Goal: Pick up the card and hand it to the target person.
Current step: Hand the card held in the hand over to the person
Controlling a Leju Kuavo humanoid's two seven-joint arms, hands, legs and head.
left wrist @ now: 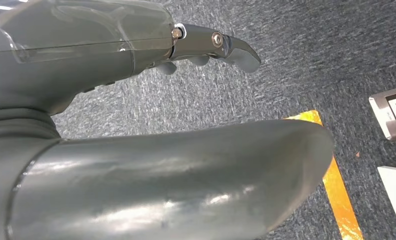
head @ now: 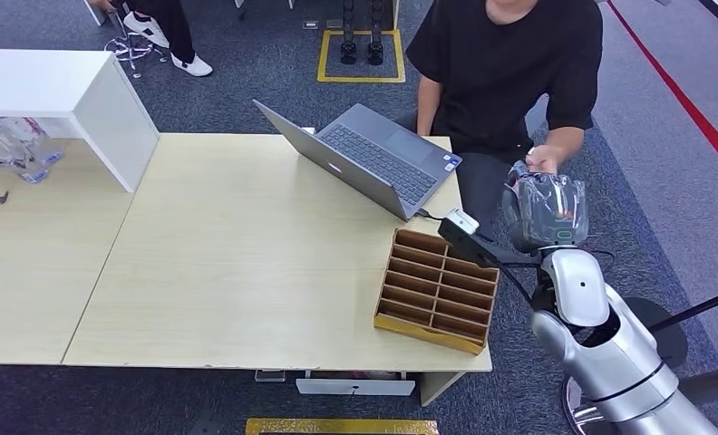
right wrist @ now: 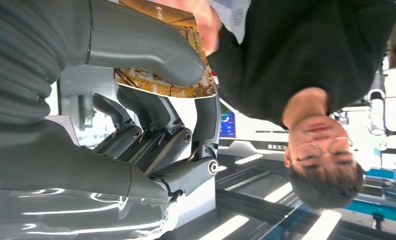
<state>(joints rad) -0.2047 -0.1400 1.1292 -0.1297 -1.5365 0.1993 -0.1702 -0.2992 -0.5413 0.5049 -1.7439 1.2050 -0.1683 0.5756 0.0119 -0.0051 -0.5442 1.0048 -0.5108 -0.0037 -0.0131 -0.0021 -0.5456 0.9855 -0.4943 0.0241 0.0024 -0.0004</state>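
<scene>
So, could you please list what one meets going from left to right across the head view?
Water bottles → white box → laptop → wooden divider tray → right hand, raised towards the seated person.

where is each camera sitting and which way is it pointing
Head view: high on the body, facing forward and down at the table; the right arm reaches to the person.
Left wrist view: behind the left hand, facing the carpet.
Right wrist view: behind the right hand, which grips the card the person's hand touches.
Shared: head and right wrist views both show the person.
</scene>
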